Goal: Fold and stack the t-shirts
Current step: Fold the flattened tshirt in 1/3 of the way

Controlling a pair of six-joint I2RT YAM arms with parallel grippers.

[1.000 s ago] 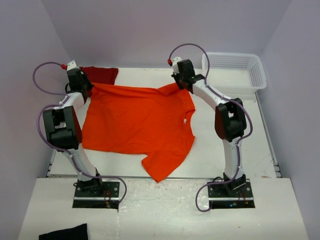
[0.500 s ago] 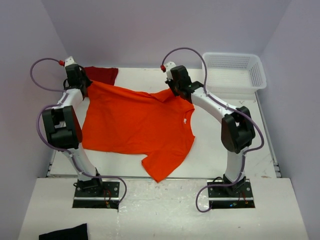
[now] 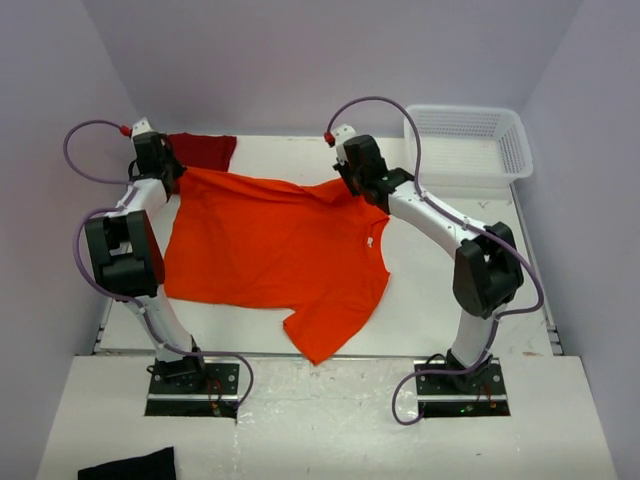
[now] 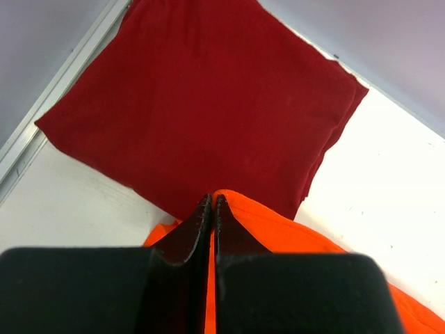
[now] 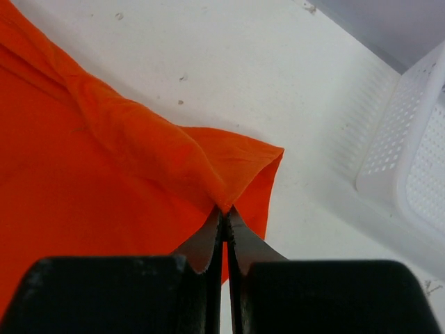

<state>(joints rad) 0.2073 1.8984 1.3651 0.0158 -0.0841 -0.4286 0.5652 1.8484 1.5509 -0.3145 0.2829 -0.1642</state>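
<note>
The orange t-shirt (image 3: 270, 245) lies spread over the table, one sleeve hanging toward the front edge. My left gripper (image 3: 168, 170) is shut on its far left corner (image 4: 278, 226), lifted just in front of the folded crimson t-shirt (image 3: 200, 150), which fills the left wrist view (image 4: 201, 104). My right gripper (image 3: 352, 185) is shut on the shirt's far right corner (image 5: 222, 160) and holds it a little above the table. The fabric between the two grippers is raised and a little slack.
A white mesh basket (image 3: 470, 145) stands at the back right, also in the right wrist view (image 5: 417, 160). A small black cloth (image 3: 130, 466) lies on the near ledge at bottom left. The table's left rim (image 4: 49, 90) runs beside the crimson shirt.
My right gripper has moved up and slightly toward the front with the orange corner, its arm stretching out. My left gripper has barely moved. The shirt's far edge hangs slacker.
</note>
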